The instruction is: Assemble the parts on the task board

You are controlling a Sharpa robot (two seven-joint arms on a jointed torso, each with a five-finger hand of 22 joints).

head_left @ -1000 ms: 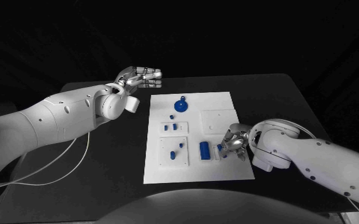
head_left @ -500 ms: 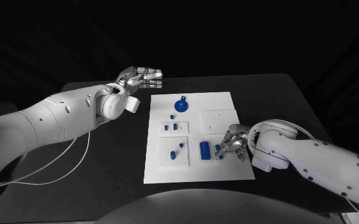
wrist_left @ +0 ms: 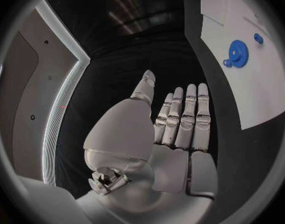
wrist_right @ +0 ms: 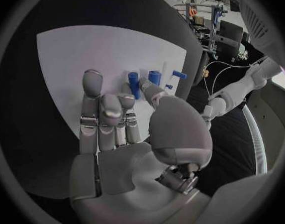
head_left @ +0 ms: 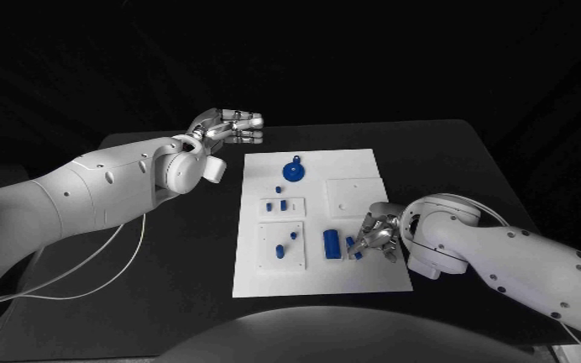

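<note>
The white task board (head_left: 363, 161) lies mid-table. On it are a blue gear (head_left: 293, 170), several small blue pegs (head_left: 277, 206) and a blue block (head_left: 329, 244). My right hand (head_left: 377, 235) hovers low over the board's near right part, its fingertips holding a small blue piece (head_left: 353, 242). In the right wrist view, the right hand (wrist_right: 117, 129) has some fingers curled and its thumb tip next to a blue piece (wrist_right: 134, 82); the piece is gripped. My left hand (head_left: 230, 124) is raised off the board's far left corner. In the left wrist view, the left hand (wrist_left: 173, 129) shows straight fingers holding nothing, with the gear (wrist_left: 237, 52) beyond it.
The black table (head_left: 436, 153) runs around the board on all sides. A white cable (head_left: 91, 275) trails under my left arm at the near left. Raised white squares (head_left: 356, 195) sit on the board.
My right hand has crept slightly toward the near left, taking the small blue piece along. The left hand has stayed put.
</note>
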